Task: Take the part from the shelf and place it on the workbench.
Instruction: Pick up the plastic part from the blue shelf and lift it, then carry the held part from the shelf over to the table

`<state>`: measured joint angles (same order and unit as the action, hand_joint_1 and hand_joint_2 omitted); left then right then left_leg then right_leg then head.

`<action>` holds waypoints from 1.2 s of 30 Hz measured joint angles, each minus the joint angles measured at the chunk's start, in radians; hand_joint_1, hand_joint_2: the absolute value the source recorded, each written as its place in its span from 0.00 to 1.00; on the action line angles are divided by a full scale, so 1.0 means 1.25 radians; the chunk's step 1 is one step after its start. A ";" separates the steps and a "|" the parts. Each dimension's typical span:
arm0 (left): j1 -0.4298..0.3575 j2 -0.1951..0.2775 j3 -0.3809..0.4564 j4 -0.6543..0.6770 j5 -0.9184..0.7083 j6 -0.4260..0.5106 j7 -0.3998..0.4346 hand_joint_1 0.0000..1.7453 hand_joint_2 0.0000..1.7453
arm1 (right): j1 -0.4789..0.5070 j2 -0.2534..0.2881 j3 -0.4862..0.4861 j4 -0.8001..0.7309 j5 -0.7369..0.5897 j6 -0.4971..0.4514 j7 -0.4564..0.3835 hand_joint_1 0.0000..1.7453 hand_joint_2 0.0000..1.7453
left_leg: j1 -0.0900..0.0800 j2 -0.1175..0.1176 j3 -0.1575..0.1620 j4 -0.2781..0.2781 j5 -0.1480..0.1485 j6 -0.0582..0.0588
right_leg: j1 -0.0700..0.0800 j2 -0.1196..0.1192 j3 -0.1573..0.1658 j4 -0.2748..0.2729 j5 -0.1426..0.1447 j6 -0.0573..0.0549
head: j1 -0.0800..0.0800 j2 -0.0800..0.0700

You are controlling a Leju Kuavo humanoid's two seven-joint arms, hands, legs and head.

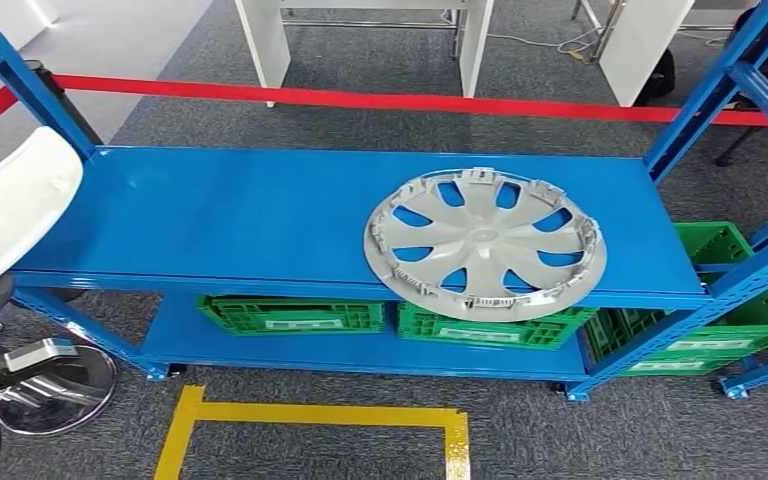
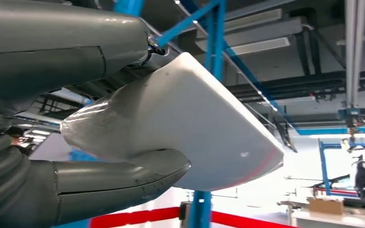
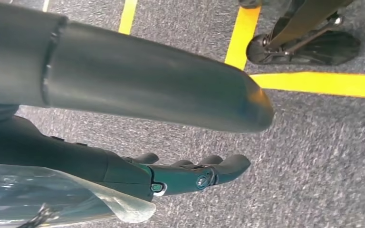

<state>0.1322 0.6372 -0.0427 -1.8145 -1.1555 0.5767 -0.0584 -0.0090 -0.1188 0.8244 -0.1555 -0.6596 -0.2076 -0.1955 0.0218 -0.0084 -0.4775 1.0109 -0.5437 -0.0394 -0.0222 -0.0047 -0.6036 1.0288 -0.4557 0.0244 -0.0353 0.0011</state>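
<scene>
The left hand (image 2: pixel 76 142) grips a white part (image 2: pixel 195 128) at the head view's left edge, right hand (image 3: pixel 171 175) hanging open-fingered over the floor; the smooth panel risks slipping from that one-sided grip, or clipping the blue shelf (image 1: pixel 210 215)

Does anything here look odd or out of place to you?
One thing: the silver hubcap lies flat on the blue shelf with its near rim jutting past the front edge, above the green crates. Nothing looks spilled or broken.

Bright, even light; wrist views perhaps blurred.
</scene>
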 joint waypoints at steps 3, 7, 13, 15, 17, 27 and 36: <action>0.002 0.001 0.003 -0.003 -0.005 0.007 -0.003 1.00 1.00 | 0.002 0.002 0.000 0.000 0.000 0.002 0.000 0.00 0.00 | -0.003 0.002 -0.024 0.000 0.018 0.028 | -0.003 0.001 -0.013 0.003 0.000 0.015 | 0.000 0.000; 0.005 -0.001 0.008 -0.006 -0.008 0.014 -0.005 1.00 1.00 | 0.003 0.005 0.000 0.000 0.000 0.004 0.003 0.00 0.00 | -0.011 0.005 -0.065 0.000 0.051 0.052 | 0.000 0.002 -0.062 0.156 -0.138 0.013 | 0.004 0.000; 0.014 -0.006 0.015 -0.006 -0.011 0.023 -0.009 1.00 1.00 | -0.002 0.010 0.000 -0.001 0.000 0.005 0.007 0.00 0.00 | -0.029 0.005 -0.114 0.005 0.093 0.054 | 0.025 0.004 0.080 0.061 -0.087 -0.023 | 0.004 0.000; 0.019 -0.006 0.021 -0.007 -0.008 0.029 -0.012 1.00 1.00 | -0.006 0.011 0.000 -0.002 0.002 0.005 0.011 0.00 0.00 | -0.031 0.005 -0.120 0.005 0.107 0.048 | 0.030 0.005 0.132 -0.025 -0.095 -0.028 | 0.004 0.000; 0.026 -0.005 0.029 -0.008 -0.003 0.034 -0.015 1.00 1.00 | -0.007 0.014 0.000 -0.004 0.005 0.005 0.016 0.00 0.00 | -0.031 0.005 -0.126 0.004 0.121 0.041 | 0.029 0.004 0.131 -0.046 -0.095 -0.028 | 0.004 0.000; 0.070 -0.003 0.059 -0.016 0.010 0.044 -0.019 1.00 1.00 | -0.007 0.020 0.001 -0.016 0.019 -0.002 0.029 0.00 0.00 | -0.006 0.005 -0.086 0.149 0.008 -0.001 | 0.019 -0.012 0.034 -0.026 -0.020 -0.034 | -0.002 0.000; 0.095 0.004 0.103 -0.025 0.038 0.049 -0.023 1.00 1.00 | -0.012 0.023 0.008 -0.031 0.026 -0.013 0.045 0.00 0.00 | -0.012 0.009 -0.047 -0.010 0.042 0.052 | 0.017 -0.002 -0.041 0.062 -0.077 0.002 | 0.002 0.000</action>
<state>0.2508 0.6426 0.0857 -1.8458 -1.1085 0.6381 -0.0869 -0.0245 -0.0899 0.8350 -0.1944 -0.6272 -0.2241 -0.1387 0.0071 0.0023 -0.5363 0.9980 -0.4909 0.0250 -0.0010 -0.0072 -0.6546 1.1062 -0.5514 0.0270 -0.0331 0.0011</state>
